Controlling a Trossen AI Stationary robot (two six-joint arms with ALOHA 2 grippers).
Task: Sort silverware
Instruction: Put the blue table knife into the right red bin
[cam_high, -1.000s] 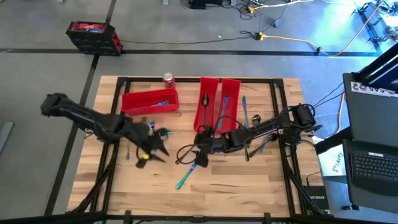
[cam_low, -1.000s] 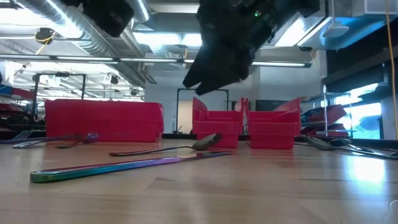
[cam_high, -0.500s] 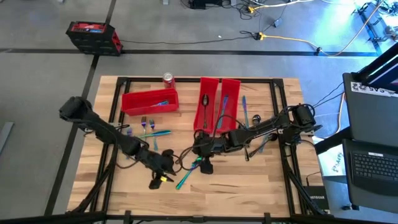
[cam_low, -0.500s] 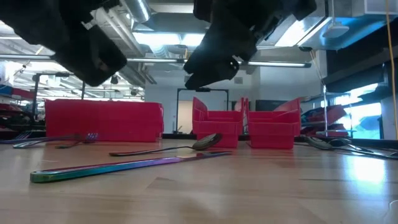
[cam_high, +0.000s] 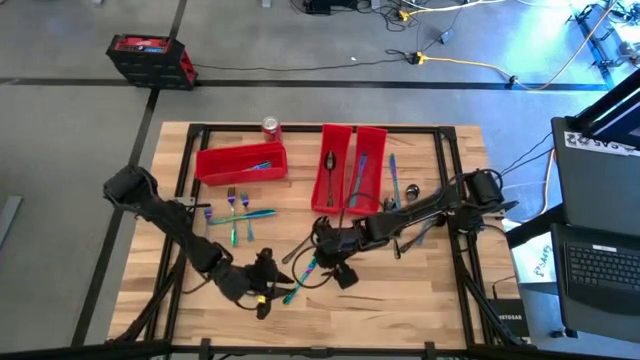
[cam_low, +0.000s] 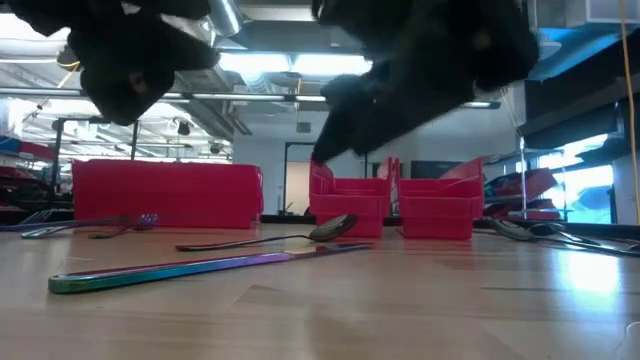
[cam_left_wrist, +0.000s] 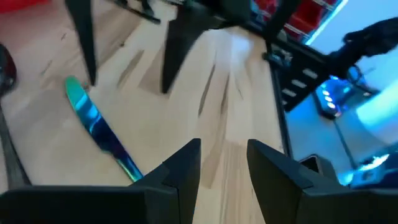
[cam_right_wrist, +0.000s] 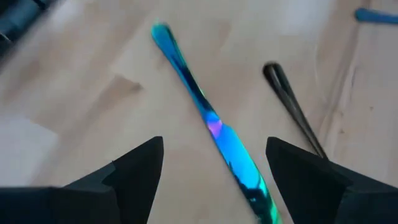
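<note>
Since the earlier frame we see the left gripper (cam_high: 262, 290) has swung down toward the table's near side, and the right gripper (cam_high: 345, 272) has slid closer too. Both hover beside the iridescent knife (cam_high: 303, 277), which lies flat on the wooden table (cam_high: 400, 300). Left jaws stand apart, empty; right jaws spread wide, empty.

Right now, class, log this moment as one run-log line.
left fingers: open, empty | right fingers: open above iridescent blue-teal metal knife | knife: flat on wooden table
</note>
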